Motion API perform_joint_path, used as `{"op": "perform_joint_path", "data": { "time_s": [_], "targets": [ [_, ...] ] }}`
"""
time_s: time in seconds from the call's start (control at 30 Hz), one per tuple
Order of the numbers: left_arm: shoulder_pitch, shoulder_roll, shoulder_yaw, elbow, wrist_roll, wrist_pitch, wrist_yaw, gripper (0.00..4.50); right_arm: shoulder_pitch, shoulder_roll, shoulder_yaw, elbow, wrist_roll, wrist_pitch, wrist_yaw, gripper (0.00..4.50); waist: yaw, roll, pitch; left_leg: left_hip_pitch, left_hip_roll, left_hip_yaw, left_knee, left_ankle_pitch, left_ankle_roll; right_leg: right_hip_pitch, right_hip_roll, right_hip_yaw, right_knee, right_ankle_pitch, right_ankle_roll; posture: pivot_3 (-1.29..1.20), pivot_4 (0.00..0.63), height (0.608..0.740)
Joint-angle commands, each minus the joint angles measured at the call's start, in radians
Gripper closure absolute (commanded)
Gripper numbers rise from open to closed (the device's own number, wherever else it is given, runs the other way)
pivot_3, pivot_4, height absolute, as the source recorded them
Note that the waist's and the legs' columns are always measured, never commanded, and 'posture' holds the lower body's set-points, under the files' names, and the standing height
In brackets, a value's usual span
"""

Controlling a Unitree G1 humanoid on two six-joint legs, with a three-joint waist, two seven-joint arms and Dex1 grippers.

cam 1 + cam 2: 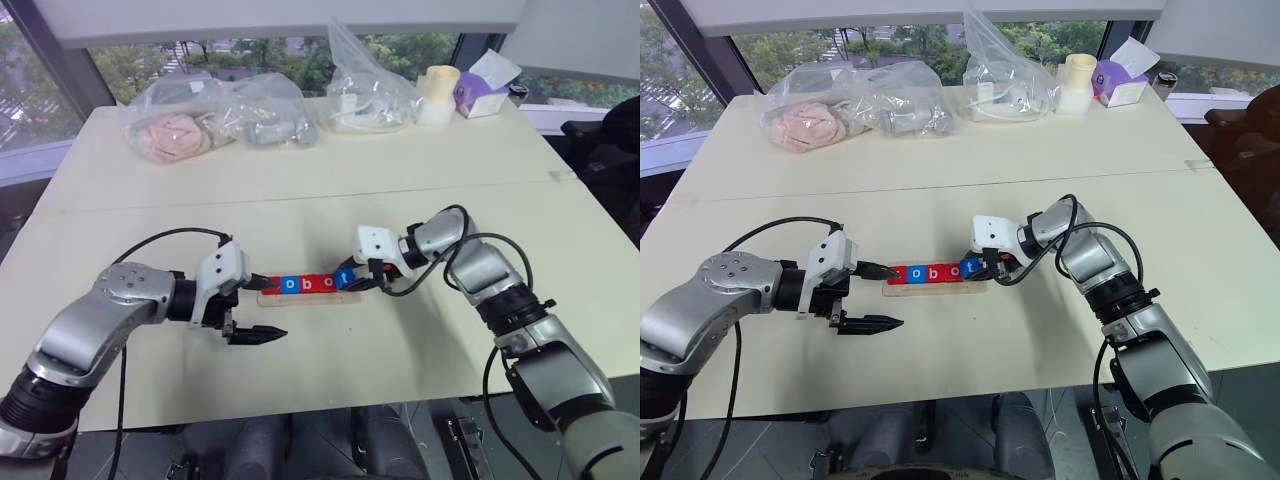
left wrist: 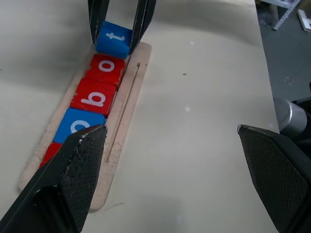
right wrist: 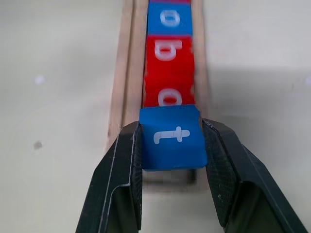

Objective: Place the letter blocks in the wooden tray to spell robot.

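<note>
Bench (image 1: pixel 300 150) carries the wooden tray (image 2: pixel 127 111) near its front edge, at mid-width. Four tiles sit in the slot; blue o (image 3: pixel 170 19), red b (image 3: pixel 169 51), red o (image 3: pixel 167 94) readable. Right pincer (image 3: pixel 171 141) is clamped on the blue t block (image 3: pixel 172 138) at the tray's right end, tilted, not seated. Left pincer (image 2: pixel 170 160) is wide open, empty, at the left end. Last step: press t flat, release.

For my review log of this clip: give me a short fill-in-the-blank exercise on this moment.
1. The right pincer is shut on the blue block lettered ___.
2. The left pincer beside the wooden tray is ___.
3. The block lettered b is coloured ___.

Missing words: t; open; red.
</note>
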Motion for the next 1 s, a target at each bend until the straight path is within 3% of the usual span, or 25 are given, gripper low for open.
{"op": "perform_joint_path", "data": {
  "time_s": [0.03, 1.0],
  "targets": [
    [-0.015, -0.003, 0.009, -0.009, 0.002, -0.013, 0.005, 0.0, 0.017, 0.004, -0.002, -0.074, 0.014, 0.031, -0.014, 3.33, 0.0, 0.0, 0.0, 0.0, 0.0, 0.0, 0.0, 0.0, 0.0, 0.0, 0.0, 0.0, 0.0, 0.0, 0.0, 0.0, 0.15, 0.74],
    [-0.047, -0.031, -0.01, 0.019, 0.023, -0.02, -0.005, 0.0, 0.078, -0.061, -0.031, -0.117, 0.04, 0.128, -0.099, 3.33, 0.001, 0.0, 0.0, 0.0, 0.0, 0.0, 0.0, 0.0, 0.0, 0.0, 0.0, 0.0, 0.0, 0.0, -0.001, 0.0, 0.15, 0.74]
  ]
}}
